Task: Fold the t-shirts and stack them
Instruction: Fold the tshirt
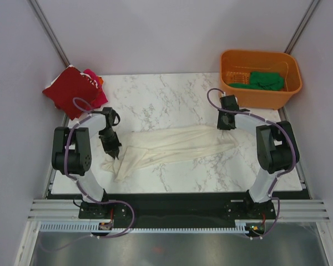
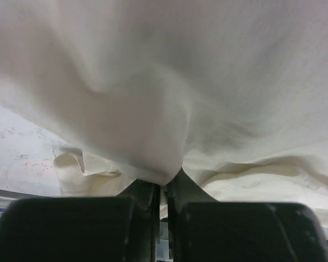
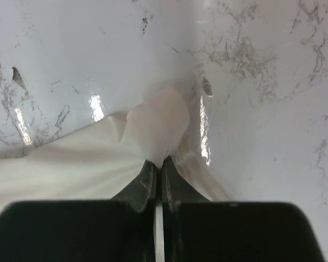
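Note:
The cream-white t-shirt (image 1: 172, 147) lies stretched in a long bunched band across the marble table. My left gripper (image 1: 114, 153) is shut on its left end; in the left wrist view the cloth (image 2: 169, 98) fills the frame and drapes over the closed jaws. My right gripper (image 1: 226, 125) is shut on its right end; in the right wrist view a small flap of the cloth (image 3: 156, 128) sticks out past the closed jaws. The dark red t-shirt (image 1: 69, 88) and magenta-pink t-shirt (image 1: 93, 76) lie folded at the far left corner. A green t-shirt (image 1: 263, 80) lies in the tub.
The orange plastic tub (image 1: 261, 97) stands at the far right corner, just behind my right arm. The marble table (image 1: 166, 105) has its front edge near the arm bases. Grey walls close in the back and sides.

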Robot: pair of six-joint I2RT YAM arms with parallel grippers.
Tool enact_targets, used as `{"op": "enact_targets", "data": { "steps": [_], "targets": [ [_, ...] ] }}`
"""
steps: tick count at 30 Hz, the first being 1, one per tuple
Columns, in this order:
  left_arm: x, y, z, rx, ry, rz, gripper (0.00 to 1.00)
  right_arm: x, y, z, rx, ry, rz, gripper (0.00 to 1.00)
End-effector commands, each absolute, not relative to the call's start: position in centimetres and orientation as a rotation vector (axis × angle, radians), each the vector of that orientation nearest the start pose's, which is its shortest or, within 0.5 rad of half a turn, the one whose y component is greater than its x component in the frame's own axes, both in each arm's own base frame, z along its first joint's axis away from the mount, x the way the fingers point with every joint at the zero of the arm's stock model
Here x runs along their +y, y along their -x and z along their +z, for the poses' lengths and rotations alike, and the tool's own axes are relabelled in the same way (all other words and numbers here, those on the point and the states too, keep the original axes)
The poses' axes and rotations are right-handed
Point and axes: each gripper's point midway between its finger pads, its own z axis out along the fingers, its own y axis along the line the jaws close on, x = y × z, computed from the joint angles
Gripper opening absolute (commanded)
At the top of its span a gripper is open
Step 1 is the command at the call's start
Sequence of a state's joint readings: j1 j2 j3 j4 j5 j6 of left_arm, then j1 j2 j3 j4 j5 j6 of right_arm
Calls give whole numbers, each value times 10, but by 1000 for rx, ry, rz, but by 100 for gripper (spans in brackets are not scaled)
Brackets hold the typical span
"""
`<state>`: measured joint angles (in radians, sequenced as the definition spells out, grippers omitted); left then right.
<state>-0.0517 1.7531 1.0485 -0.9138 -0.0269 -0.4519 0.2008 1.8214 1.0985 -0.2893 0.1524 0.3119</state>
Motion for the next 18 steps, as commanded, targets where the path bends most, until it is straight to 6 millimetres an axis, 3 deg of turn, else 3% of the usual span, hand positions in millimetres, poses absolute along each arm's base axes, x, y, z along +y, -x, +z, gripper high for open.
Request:
{"op": "enact_targets", "data": {
  "steps": [1,3,4,6,7,8,9,10,11,12,13,14,15,18],
  "targets": [
    [-16,-289,2,3026,552,132,2,72,-361,-9,2695,-195,43,0],
    [-19,-308,7,3008,523,151,2,76,-351,-9,2707,-213,89,0],
    [-25,-333,20,2957,496,133,2,79,-348,-8,2705,-218,119,0],
    [-31,-351,14,2974,465,146,2,99,-333,-2,2702,-215,297,0],
    [-40,-378,26,2938,421,101,2,112,-325,1,2702,-239,403,0],
    [-46,-388,15,2961,397,102,2,120,-307,3,2706,-247,494,0],
    [-58,-418,28,2903,355,67,2,138,-300,11,2681,-231,640,0],
    [-67,-429,28,2905,310,33,2,147,-294,27,2636,-257,712,0],
    [-74,-440,30,2899,281,14,2,157,-272,23,2662,-232,749,0],
    [-83,-467,30,2865,260,2,2,163,-263,28,2656,-230,768,0],
    [-93,-475,33,2862,221,-11,2,170,-258,46,2602,-237,811,0],
    [-101,-487,31,2851,193,-42,2,179,-240,45,2620,-224,842,0],
    [-118,-511,36,2804,148,-116,2,185,-234,59,2574,-209,883,0],
    [-148,-547,38,2723,80,-271,2,206,-203,62,2566,-234,982,0]
  ]
}}
